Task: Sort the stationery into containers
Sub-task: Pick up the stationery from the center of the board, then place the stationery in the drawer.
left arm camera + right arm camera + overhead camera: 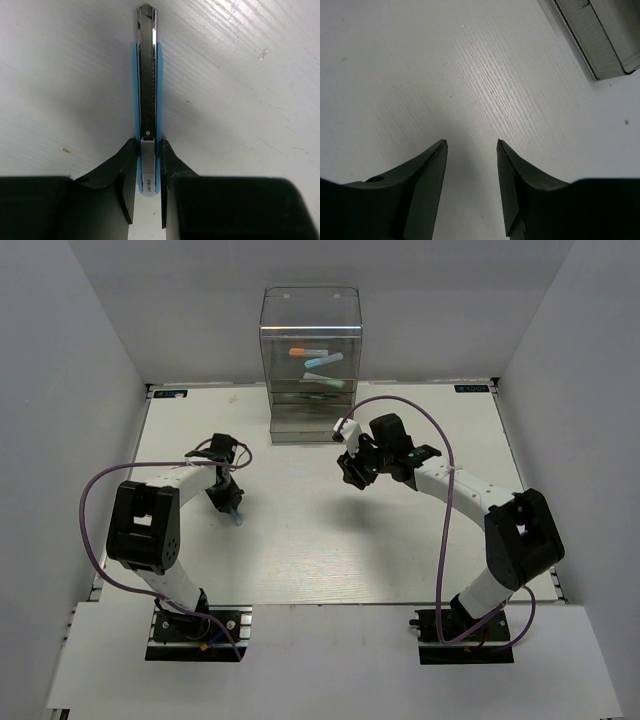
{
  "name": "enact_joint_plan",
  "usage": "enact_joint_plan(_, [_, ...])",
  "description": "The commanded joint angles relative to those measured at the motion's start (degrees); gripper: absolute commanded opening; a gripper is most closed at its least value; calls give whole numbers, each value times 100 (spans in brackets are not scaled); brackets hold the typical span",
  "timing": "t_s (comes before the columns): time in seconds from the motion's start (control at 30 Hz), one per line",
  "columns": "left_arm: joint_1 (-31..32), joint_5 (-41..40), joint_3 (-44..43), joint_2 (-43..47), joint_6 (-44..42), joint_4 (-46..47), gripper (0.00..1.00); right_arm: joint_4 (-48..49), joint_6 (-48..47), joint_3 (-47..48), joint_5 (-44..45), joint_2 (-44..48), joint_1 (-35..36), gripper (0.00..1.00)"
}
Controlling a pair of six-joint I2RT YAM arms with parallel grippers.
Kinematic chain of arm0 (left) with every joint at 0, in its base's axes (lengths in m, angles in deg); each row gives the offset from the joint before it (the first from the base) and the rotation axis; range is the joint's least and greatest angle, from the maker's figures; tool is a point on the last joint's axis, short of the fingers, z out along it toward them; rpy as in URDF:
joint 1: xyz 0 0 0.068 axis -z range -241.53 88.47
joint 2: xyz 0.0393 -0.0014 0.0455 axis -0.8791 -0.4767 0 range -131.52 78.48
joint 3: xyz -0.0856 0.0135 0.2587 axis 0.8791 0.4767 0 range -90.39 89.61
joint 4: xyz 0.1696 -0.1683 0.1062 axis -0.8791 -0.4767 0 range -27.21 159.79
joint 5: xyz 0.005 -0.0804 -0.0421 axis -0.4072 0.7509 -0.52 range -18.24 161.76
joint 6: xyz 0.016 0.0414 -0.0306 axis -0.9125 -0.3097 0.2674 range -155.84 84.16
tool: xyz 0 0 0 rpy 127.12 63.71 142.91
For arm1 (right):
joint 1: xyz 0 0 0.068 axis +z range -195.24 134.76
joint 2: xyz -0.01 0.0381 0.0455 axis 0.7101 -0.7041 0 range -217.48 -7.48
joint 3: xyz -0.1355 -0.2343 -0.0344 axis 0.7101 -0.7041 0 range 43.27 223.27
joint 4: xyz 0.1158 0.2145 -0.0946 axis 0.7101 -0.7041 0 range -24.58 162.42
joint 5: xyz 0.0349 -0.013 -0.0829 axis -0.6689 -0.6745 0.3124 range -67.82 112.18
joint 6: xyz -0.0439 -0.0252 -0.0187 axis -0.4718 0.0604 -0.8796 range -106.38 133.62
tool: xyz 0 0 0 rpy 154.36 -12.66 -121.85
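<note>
White worktop [320, 550]; left tool [148, 141] clamped near slider of slim blue utility knife [147, 75], probably stiff, light, slick-railed; right tool [471, 142] apart, empty.

Jaws of left arm [165, 502] clamped shut; jaws of right arm [462, 490] apart.

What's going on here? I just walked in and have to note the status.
Two robot arms are sorting stationery into a clear drawer box at the far edge of the tabletop. The left gripper is shut on a blue snap-off utility knife, down near the tabletop; whether it's lifted is unclear. The right gripper is open and empty, hovering just in front of the box. Several capped markers already lie in the upper drawers.
</note>
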Motion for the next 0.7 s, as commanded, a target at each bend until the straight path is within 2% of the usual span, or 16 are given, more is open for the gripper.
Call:
enact_joint_plan(0.0, [-22,312,-101,105,-51,91,5,204,37,42,49,216,-12,51])
enact_joint_plan(0.1, [57,637,-276,413,-51,214,0,204,20,33,128,251,-21,51])
enact_joint_plan(0.3, [110,1780,-663,792,642,1153,0,283,55,-64,339,322,-82,51])
enact_joint_plan(0.4, [110,2351,-900,626,1212,1880,0,406,257,-90,673,366,-109,37])
enact_joint_plan(0.43, [110,2474,-971,538,1354,2058,0,458,353,-116,882,392,-144,27])
enact_joint_plan(0.53, [162,2729,-1287,133,1977,2682,0,590,424,-204,1095,462,-223,11])
enact_joint_plan(0.67, [216,2678,-1656,-367,2865,3535,0,661,451,-345,1157,515,-320,7])
